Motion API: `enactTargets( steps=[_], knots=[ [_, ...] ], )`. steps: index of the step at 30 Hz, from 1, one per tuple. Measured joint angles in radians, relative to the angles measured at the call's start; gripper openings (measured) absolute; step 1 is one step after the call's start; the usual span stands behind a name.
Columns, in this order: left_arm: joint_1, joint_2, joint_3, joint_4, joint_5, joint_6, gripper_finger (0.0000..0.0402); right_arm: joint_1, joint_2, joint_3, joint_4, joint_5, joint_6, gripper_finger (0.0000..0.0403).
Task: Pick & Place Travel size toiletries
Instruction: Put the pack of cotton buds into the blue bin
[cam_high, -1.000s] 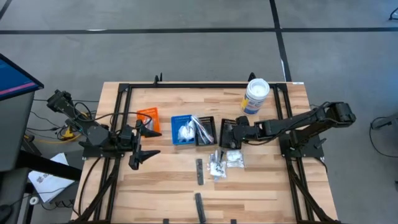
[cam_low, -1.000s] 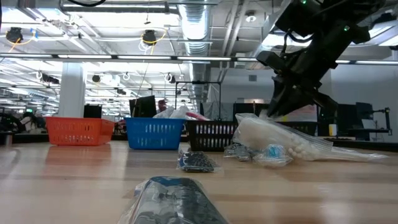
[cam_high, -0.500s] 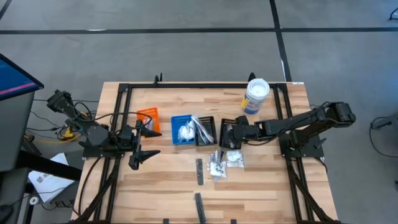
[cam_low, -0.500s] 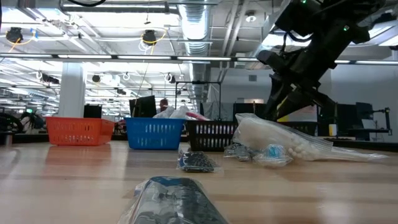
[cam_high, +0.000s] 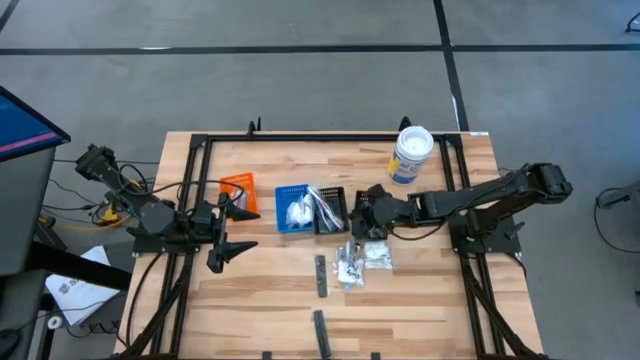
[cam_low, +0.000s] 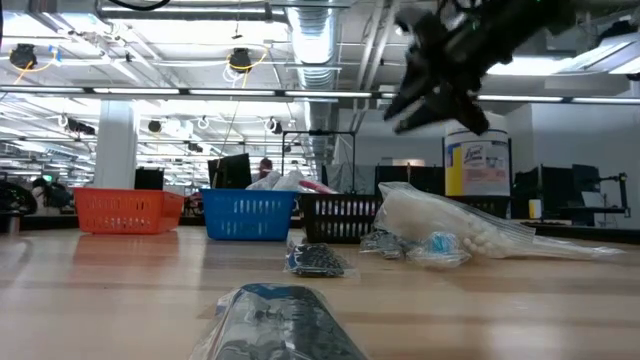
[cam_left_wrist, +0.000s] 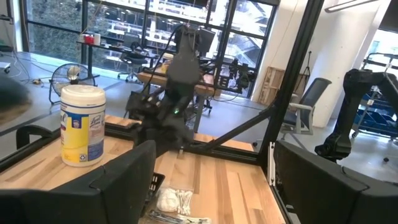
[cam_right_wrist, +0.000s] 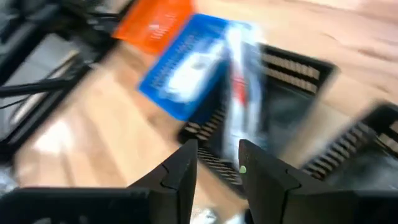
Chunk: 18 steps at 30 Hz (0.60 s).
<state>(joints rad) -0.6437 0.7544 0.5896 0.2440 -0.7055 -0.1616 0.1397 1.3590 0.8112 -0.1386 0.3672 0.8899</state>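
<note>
The right gripper (cam_high: 364, 208) hangs above the black bins (cam_high: 352, 206), fingers slightly parted and holding nothing. Loose toiletries (cam_high: 360, 260) lie on the table (cam_high: 260, 290) just in front of the bins; others fill the blue bin (cam_high: 293, 210). Approach the pile from above, open wider, and isolate one packet. The left gripper (cam_high: 228, 222) waits open beside the orange bin (cam_high: 238, 186).

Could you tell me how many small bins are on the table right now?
4, in a row across the middle of the table: the orange bin toward the left arm, the blue bin in the centre, and the two black bins beside it.
</note>
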Motion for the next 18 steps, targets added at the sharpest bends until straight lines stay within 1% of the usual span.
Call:
enactTargets(
  steps=[4,8,13,18],
  knots=[
    [0.000,0.000,0.000,0.000,0.000,0.000,0.0319,0.053,0.000,0.054,0.016,0.000,-0.081,0.0112],
    [0.000,0.000,0.000,0.000,0.000,0.000,0.0319,0.117,0.000,0.083,0.015,0.000,-0.104,0.0112],
    [0.000,0.000,0.000,-0.001,0.000,0.000,0.0319,0.200,0.000,0.086,0.002,-0.003,-0.097,0.0111],
    [0.000,0.000,0.000,-0.001,0.000,0.000,0.0319,0.286,0.000,0.086,-0.080,-0.034,-0.005,0.0111]
  ],
)
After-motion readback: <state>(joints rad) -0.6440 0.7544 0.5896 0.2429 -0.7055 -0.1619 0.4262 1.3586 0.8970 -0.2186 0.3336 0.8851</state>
